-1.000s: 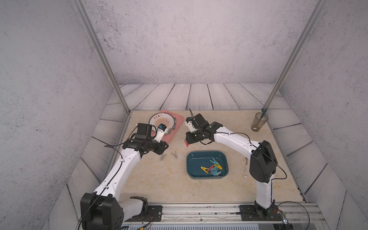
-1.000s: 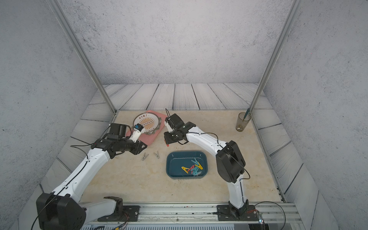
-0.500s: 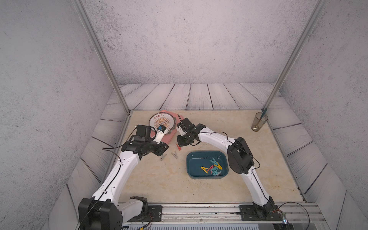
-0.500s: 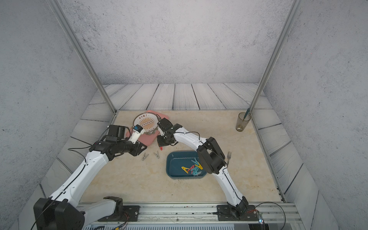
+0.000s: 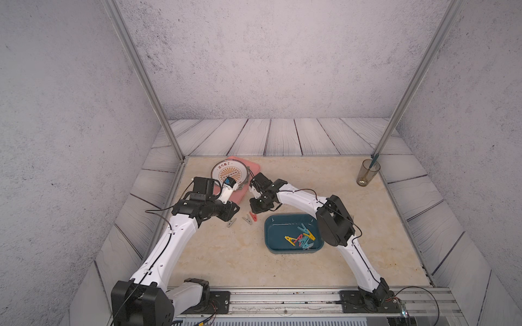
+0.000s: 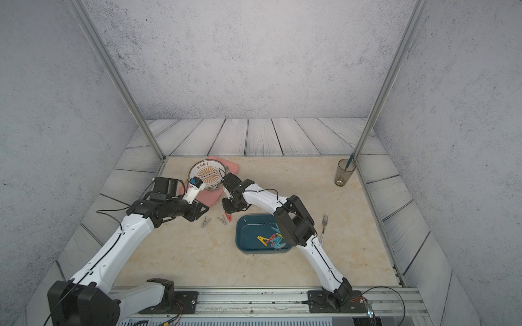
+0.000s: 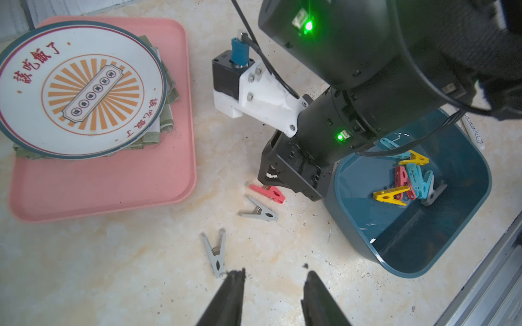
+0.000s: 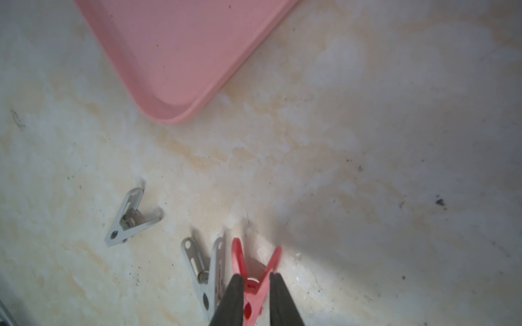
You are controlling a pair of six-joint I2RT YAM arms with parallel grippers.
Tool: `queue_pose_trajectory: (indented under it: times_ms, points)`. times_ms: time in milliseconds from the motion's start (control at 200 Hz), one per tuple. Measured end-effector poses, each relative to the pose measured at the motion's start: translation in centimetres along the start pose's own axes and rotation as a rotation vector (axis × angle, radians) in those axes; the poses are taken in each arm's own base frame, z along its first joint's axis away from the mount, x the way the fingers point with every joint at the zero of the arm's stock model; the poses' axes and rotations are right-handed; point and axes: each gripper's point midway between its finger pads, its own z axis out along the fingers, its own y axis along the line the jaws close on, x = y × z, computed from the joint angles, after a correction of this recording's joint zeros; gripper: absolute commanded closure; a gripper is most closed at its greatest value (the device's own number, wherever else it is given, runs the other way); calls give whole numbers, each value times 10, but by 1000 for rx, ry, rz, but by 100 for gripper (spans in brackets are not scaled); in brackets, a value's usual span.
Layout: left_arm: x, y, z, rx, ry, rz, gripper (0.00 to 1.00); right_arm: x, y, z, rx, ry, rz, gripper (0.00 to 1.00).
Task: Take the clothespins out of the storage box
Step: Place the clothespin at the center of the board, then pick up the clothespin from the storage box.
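The dark teal storage box (image 5: 288, 218) (image 6: 240, 225) stands at mid table with several clothespins (image 5: 302, 239) (image 6: 272, 240) (image 7: 409, 180) heaped inside. Left of it, a red clothespin (image 5: 253, 216) (image 7: 268, 193) (image 8: 254, 282) and two grey ones (image 7: 260, 211) (image 7: 216, 254) lie on the table. My right gripper (image 5: 257, 210) (image 8: 255, 278) hangs low over the red one. Its jaws are slightly parted, with that pin between them on the table. My left gripper (image 5: 233, 210) (image 7: 274, 273) is open and empty. Its fingertips are well above the height of the grey pins.
A pink tray (image 5: 240, 195) (image 7: 113, 192) carrying a round plate (image 5: 228, 173) over folded cloth sits behind both grippers. A fork (image 6: 324, 225) lies right of the box, partly behind the right arm. A glass (image 5: 367, 175) stands at the back right corner.
My right arm swung left and down from behind the box, set the red clothespin beside the grey ones, and its jaws have parted. The left arm barely moved.
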Motion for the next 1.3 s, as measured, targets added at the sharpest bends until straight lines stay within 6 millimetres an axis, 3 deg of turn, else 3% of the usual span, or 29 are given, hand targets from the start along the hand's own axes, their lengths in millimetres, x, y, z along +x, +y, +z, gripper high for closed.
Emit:
queue_pose_trajectory:
  times_ms: [120,215,320,505,636,846,1001,1106,1301]
  points:
    - [0,-1,0,8,-1,0,59,2,-6,-6,33,-7,-24,65]
    - [-1,-2,0,14,-4,1,59,8,-12,-27,66,-21,-44,61]
    - [-1,-3,2,21,-3,1,59,10,-16,-72,92,-75,-66,59]
    - [1,-6,7,33,12,4,59,10,-31,-172,140,-266,-74,56]
    - [2,-8,11,43,23,9,59,33,-60,-210,221,-333,-48,55]
    - [6,-20,26,77,62,38,59,106,-112,-221,340,-333,14,53]
    - [3,-38,37,104,94,102,59,148,-125,-230,335,-390,53,53]
    - [-5,-51,44,123,105,156,59,157,-124,-242,313,-445,74,53]
    - [-36,-77,64,146,111,310,59,153,-117,-261,276,-523,100,53]
